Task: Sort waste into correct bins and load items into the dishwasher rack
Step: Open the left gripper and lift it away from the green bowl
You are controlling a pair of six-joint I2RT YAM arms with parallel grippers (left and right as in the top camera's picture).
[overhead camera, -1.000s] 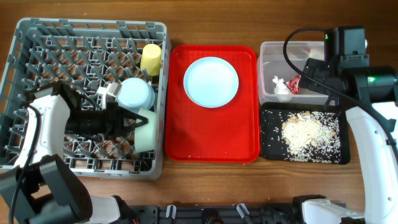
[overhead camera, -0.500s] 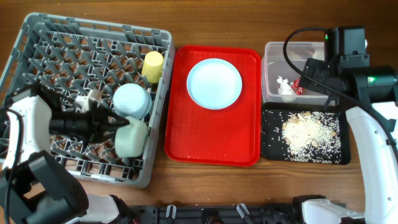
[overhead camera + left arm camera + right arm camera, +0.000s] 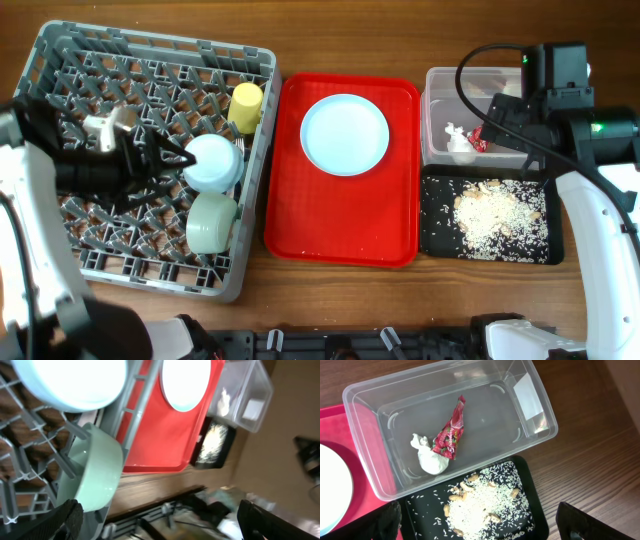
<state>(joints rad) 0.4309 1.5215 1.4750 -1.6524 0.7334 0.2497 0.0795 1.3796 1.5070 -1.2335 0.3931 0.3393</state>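
The grey dishwasher rack [image 3: 60,60] holds a yellow cup [image 3: 246,106], a light blue bowl [image 3: 213,162] and a pale green bowl [image 3: 211,222]. My left gripper [image 3: 178,165] is open just left of the bowls and holds nothing. In its wrist view the green bowl [image 3: 92,472] lies beside one finger [image 3: 70,517]. A light blue plate [image 3: 344,134] lies on the red tray [image 3: 340,230]. My right gripper [image 3: 480,527] hangs open over the clear tub, next to the black tray [image 3: 530,475] of rice scraps [image 3: 480,502]. The clear tub [image 3: 370,400] holds the red wrapper [image 3: 451,435] and the tissue [image 3: 431,457].
The rack sits slightly askew, its right rim close to the red tray's left edge. The clear tub [image 3: 440,90] and the black tray [image 3: 435,245] stand end to end right of the red tray. A black rail borders the table's front edge.
My left gripper opened and let go of the pale green bowl, which now rests in the rack. The left arm drew back to the left. The right arm has not moved.
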